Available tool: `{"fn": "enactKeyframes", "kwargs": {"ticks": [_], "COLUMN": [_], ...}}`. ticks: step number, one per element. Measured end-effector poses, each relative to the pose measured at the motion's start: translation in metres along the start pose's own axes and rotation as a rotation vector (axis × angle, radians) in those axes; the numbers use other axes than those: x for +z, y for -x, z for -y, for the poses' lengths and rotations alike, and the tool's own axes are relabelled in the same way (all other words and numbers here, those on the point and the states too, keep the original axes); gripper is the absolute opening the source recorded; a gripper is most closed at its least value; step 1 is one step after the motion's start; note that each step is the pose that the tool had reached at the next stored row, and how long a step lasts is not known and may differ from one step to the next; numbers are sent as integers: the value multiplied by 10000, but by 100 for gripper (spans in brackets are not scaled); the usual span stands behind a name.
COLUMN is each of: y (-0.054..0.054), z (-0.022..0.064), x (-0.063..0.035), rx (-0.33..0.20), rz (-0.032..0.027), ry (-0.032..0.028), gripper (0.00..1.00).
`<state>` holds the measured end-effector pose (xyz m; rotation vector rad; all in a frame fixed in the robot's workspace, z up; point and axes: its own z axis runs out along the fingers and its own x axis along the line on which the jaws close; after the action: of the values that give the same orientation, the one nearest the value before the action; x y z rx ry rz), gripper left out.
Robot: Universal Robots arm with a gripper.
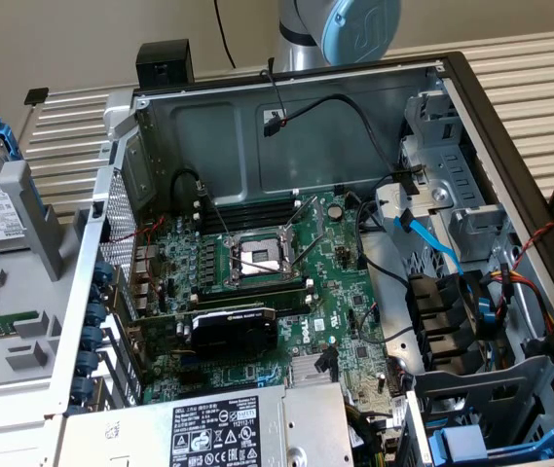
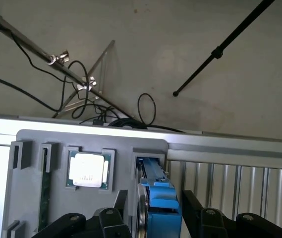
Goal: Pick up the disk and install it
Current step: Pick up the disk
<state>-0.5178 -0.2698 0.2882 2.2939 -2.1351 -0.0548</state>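
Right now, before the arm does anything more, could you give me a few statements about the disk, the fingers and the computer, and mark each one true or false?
1. The disk stands on edge in a slot of the grey holder. True.
2. The disk is already inside the computer case. False: it sits in the holder, outside the case.
3. The fingers stand open, one on either side of the disk. True.
4. The case has its side panel on. False: it lies open, with the motherboard in plain sight.
5. A processor chip sits in the same holder as the disk. True.
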Motion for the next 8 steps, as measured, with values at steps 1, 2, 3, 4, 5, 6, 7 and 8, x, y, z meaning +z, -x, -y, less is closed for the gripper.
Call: {"fn": "enactKeyframes", "kwargs": {"ticks": [1, 2, 3, 4, 5, 6, 7, 8], "y": [0, 0, 0, 0, 0, 0, 0, -1], "z": [0, 1, 1, 1, 1, 1, 1, 1], "x": [2, 7, 10, 14, 15, 16, 18, 22], "rx": [0, 0, 0, 0, 0, 0, 0, -1], "rz": [0, 0, 0, 0, 0, 0, 0, 0], "ry": [-1, -3, -2, -2, 0, 0, 0, -3], "gripper": [55, 55, 55, 55, 55, 55, 55, 55]}}
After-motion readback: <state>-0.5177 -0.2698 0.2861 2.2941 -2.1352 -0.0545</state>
